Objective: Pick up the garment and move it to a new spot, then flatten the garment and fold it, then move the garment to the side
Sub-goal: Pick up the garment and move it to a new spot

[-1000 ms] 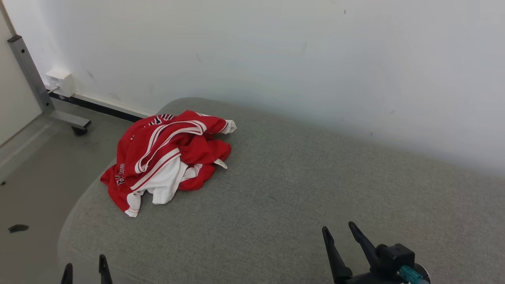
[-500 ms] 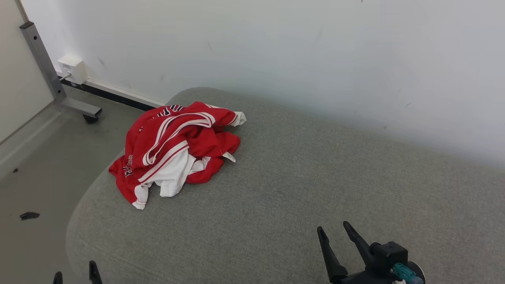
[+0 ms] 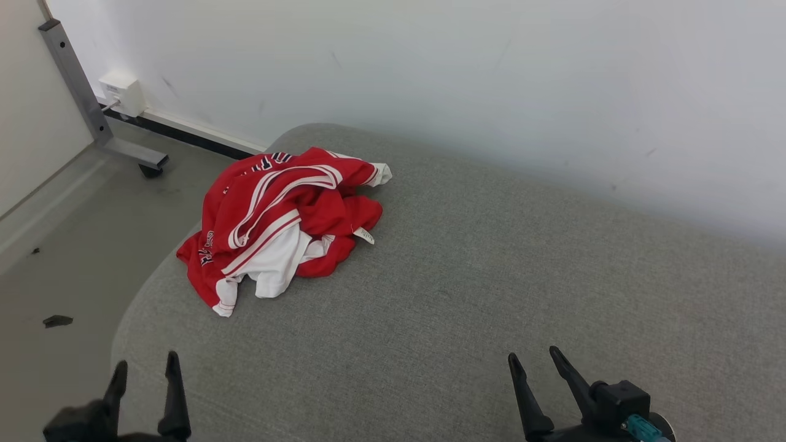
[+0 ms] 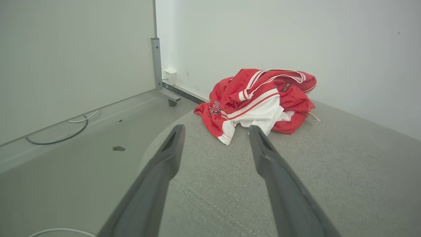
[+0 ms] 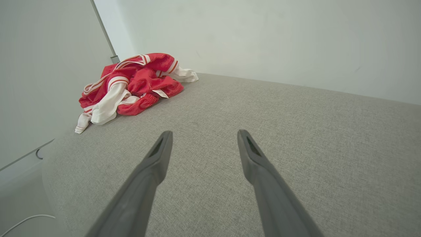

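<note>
On upholstered bench, far-left corner: jersey; wall just behind. To the left, floor, metal post standing at its far end. Over bench's near edge: left gripper, right gripper.

Garment: dark block lettering on red cloth, crumpled, unreadable. Tag: white, at its right edge, print too small to read. Nothing legible.

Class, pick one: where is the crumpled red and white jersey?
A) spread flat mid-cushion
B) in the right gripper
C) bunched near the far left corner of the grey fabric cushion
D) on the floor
C: the crumpled red and white jersey lies bunched near the far left corner of the grey fabric cushion.
</note>
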